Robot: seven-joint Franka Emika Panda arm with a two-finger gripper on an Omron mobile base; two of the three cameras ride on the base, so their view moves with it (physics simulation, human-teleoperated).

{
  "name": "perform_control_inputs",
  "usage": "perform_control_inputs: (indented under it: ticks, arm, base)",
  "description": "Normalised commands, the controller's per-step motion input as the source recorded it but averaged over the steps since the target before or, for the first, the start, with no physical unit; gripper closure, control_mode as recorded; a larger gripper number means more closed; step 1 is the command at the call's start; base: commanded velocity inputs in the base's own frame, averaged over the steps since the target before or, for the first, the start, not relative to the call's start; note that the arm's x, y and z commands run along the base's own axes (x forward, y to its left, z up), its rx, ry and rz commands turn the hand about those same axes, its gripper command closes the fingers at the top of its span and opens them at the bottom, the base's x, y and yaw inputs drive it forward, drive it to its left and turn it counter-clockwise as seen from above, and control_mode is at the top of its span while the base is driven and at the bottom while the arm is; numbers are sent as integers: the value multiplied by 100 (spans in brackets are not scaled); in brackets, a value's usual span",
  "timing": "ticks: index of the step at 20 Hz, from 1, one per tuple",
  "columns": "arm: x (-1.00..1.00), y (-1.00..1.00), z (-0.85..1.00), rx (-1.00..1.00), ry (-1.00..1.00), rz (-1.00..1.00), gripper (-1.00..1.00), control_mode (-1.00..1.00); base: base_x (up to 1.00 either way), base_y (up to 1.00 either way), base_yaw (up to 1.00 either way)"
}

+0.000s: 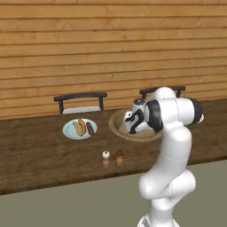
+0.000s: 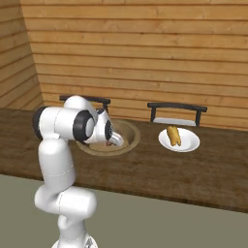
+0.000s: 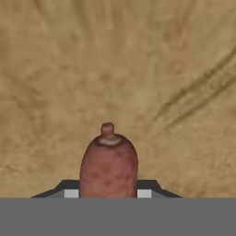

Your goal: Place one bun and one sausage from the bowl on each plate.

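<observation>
My gripper (image 3: 108,192) reaches down into the tan bowl (image 1: 116,126) and is shut on a reddish-brown sausage (image 3: 109,161), which stands between the fingertips over the bowl's wooden floor (image 3: 138,69). From the left, the hand (image 1: 130,128) sits low inside the bowl. To its left, a pale blue plate (image 1: 68,131) carries a bun (image 1: 79,127) and a sausage (image 1: 90,128). From the right, the hand (image 2: 115,140) is again in the bowl (image 2: 133,138). A second plate (image 2: 190,144) to its right holds a bun (image 2: 174,135).
A white shaker (image 1: 106,154) and a brown shaker (image 1: 119,153) stand near the counter's front edge, in front of the bowl. Two dark chairs (image 1: 80,101) (image 2: 177,112) stand behind the counter against the wooden wall.
</observation>
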Motion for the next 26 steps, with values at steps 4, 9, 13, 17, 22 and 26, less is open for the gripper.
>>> perform_control_inputs:
  ticks: [4,9,13,17,22,26]
  arm:
    - [18,20,0,-8,6,2,100,-100]
    - [-26,1,79,5,-19,0,100,-100]
    - [-48,-34,100,2,-9,-2,100,-100]
    - [-66,-98,97,10,-17,1,100,-100]
    - [-53,-100,73,0,-2,5,100,-100]
    - [-31,-100,26,-19,3,10,100,-100]
  base:
    - [0,0,0]
    - [0,0,0]
    - [0,0,0]
    - [0,0,0]
    - [0,0,0]
    - [0,0,0]
